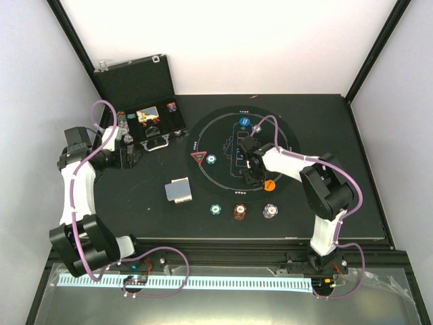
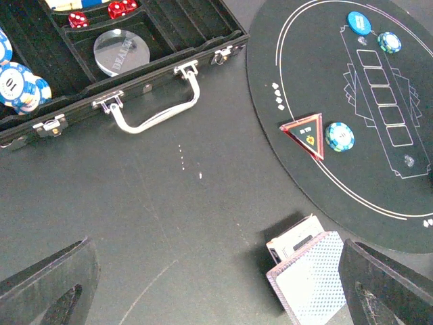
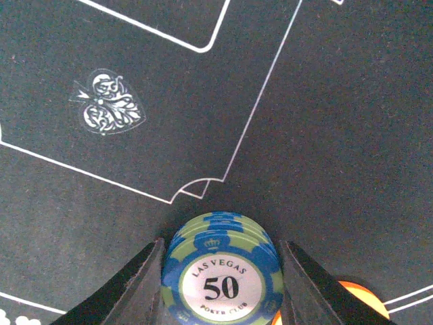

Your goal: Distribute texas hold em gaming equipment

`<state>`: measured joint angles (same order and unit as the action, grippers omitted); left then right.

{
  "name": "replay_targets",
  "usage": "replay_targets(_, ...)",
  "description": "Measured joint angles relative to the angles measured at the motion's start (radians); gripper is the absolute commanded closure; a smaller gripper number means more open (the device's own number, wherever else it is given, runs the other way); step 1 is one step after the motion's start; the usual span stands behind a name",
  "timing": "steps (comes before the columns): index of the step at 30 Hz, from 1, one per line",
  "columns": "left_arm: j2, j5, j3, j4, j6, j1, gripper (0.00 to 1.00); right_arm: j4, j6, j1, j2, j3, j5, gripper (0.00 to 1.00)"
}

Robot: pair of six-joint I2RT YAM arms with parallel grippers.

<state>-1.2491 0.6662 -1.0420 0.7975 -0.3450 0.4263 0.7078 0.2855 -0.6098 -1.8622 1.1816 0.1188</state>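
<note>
Right gripper (image 3: 220, 277) clamped on chip stack (image 3: 221, 261) over mat (image 3: 338, 135); placing judged in hand; next: lower, release cleanly; left gripper (image 2: 216, 284) apart, empty.

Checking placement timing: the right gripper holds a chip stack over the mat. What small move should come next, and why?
Probably ease down and open: the right gripper clamps the stack of 50 chips over the black mat, beside the orange disc; whether the stack touches the mat is unclear.
</note>
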Motion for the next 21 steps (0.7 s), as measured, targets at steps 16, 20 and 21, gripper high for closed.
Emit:
replay_targets(16,0.000,0.001,-0.003,0.003,0.000,0.000,0.01,0.007,0.009,0.008,0.023,-0.004,0.020,0.30)
replay_targets(20,0.000,0.003,-0.003,0.003,0.000,0.000,0.01,0.032,0.026,-0.037,0.110,-0.004,0.040,0.28)
replay_targets(21,0.000,0.005,-0.003,0.003,0.000,0.000,0.01,0.037,0.031,-0.059,0.135,-0.004,0.046,0.27)
